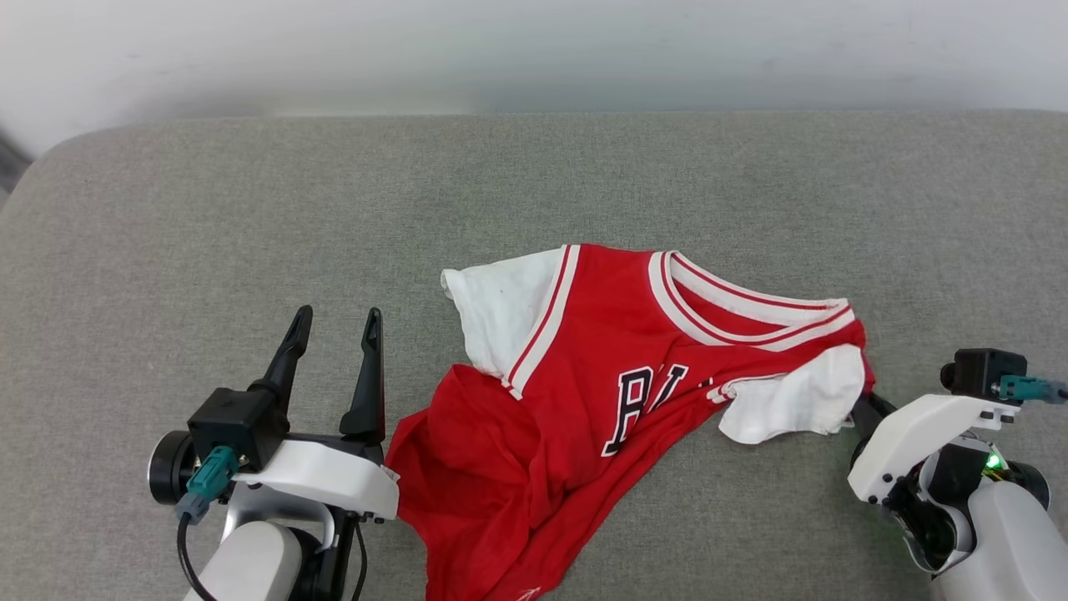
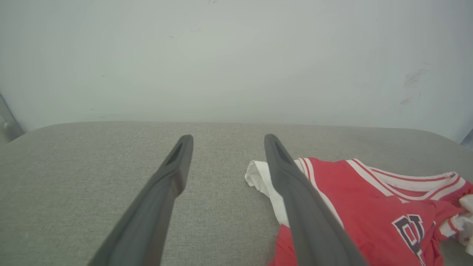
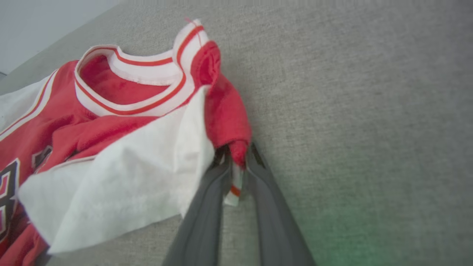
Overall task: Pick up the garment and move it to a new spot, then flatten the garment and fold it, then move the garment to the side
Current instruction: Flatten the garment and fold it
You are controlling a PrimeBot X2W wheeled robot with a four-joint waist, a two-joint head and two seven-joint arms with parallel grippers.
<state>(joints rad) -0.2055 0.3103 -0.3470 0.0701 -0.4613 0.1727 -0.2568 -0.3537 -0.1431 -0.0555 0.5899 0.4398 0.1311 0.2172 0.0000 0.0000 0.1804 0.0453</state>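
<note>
The garment [image 1: 584,367], a red jersey with white sleeves, striped trim and black letters, lies crumpled on the grey padded surface [image 1: 534,184]. My left gripper [image 1: 340,313] stands open just left of the garment's lower left part, with nothing between its fingers. In the left wrist view the left gripper [image 2: 228,138] points past the garment's left side. My right gripper [image 1: 863,409] is at the jersey's right edge, its fingers partly hidden under the white sleeve. The right wrist view shows my right gripper [image 3: 238,155] nearly closed, with a red fold of the garment [image 3: 111,122] pinched between its tips.
The padded surface ends at a pale wall [image 1: 534,50] at the back, and its rounded corner [image 1: 50,159] is at the far left. Bare grey fabric stretches behind and to both sides of the jersey.
</note>
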